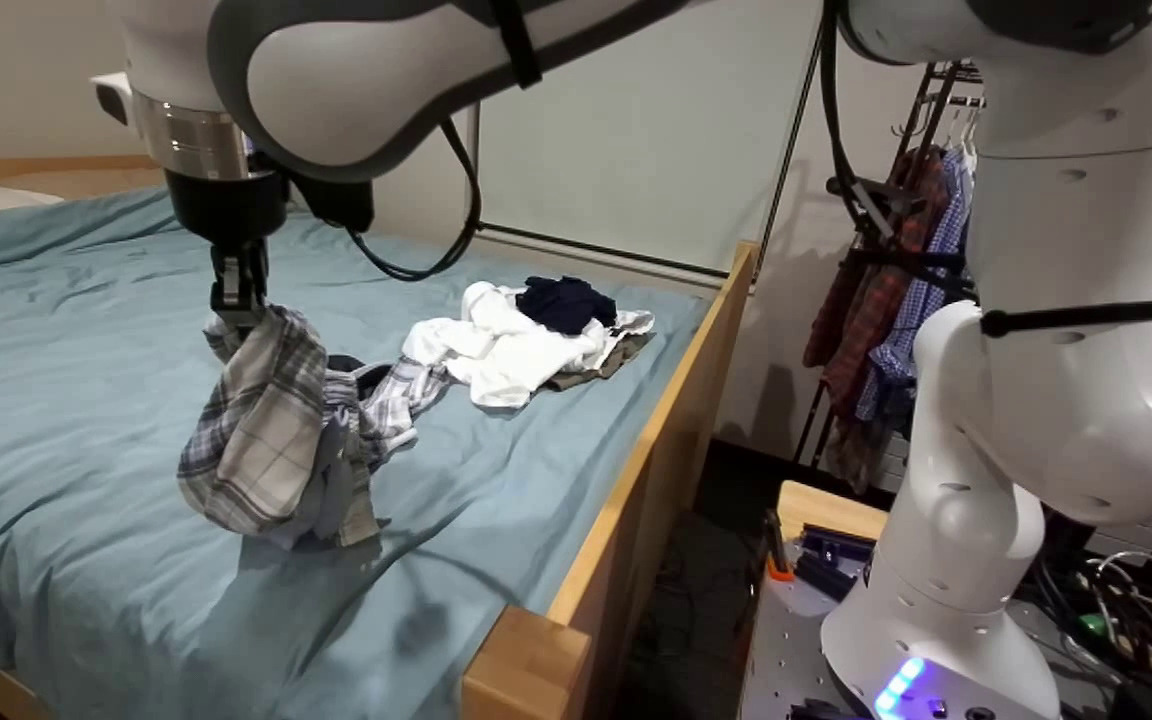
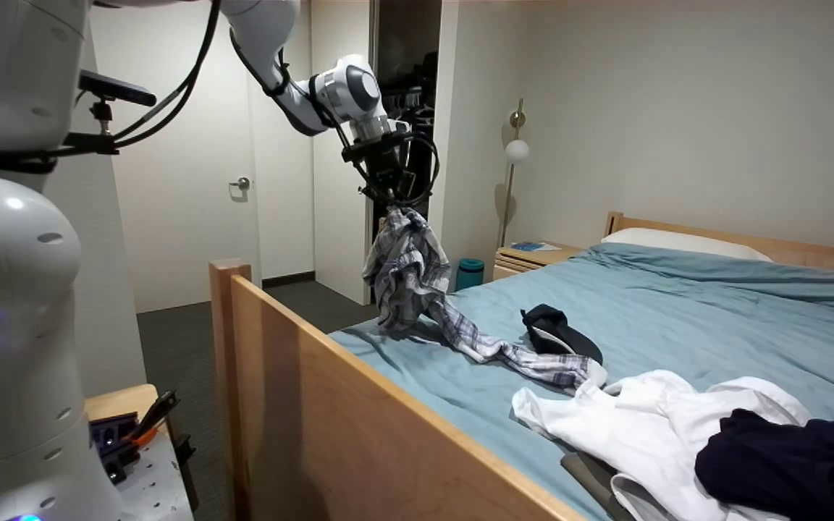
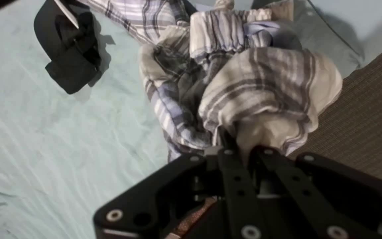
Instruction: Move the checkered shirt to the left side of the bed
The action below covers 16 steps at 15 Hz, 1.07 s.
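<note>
Claw [image 1: 238,315] clamped on checkered shirt [image 1: 258,430], hung near the foot corner of the bed [image 1: 66,420]; loose end [image 2: 488,348] reaches white garment [image 2: 645,427], might drag that; release past side edge risks drop to floor [image 2: 301,305].

In an exterior view, soft shadows spread across the bed [image 1: 76,420] below the plaid shirt [image 1: 261,430]. Beside the bed, glare dots the robot arm [image 2: 8,304] and its base light [image 1: 901,686] glows blue. In the wrist view, the tool [image 3: 246,150] looks dark, slightly blurred.
</note>
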Tool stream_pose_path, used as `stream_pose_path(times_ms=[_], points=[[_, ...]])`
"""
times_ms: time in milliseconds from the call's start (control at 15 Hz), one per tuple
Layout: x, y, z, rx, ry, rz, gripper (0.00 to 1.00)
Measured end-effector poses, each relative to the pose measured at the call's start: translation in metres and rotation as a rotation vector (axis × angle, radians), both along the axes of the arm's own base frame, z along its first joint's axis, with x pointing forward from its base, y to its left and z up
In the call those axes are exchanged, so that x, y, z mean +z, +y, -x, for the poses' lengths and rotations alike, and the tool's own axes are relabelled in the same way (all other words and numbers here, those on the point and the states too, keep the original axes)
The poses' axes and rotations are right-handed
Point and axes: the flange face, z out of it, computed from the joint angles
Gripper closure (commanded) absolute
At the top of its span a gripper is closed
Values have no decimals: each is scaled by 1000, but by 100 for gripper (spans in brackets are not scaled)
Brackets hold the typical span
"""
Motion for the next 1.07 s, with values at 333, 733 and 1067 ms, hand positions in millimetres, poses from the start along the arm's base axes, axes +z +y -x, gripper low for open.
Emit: stream_pose_path(times_ms=[333,733,1067], points=[[10,35,5,178,-52,108,98],[29,56,7,243,-112,143,98],[18,-51,-38,-14,-84,109,98]])
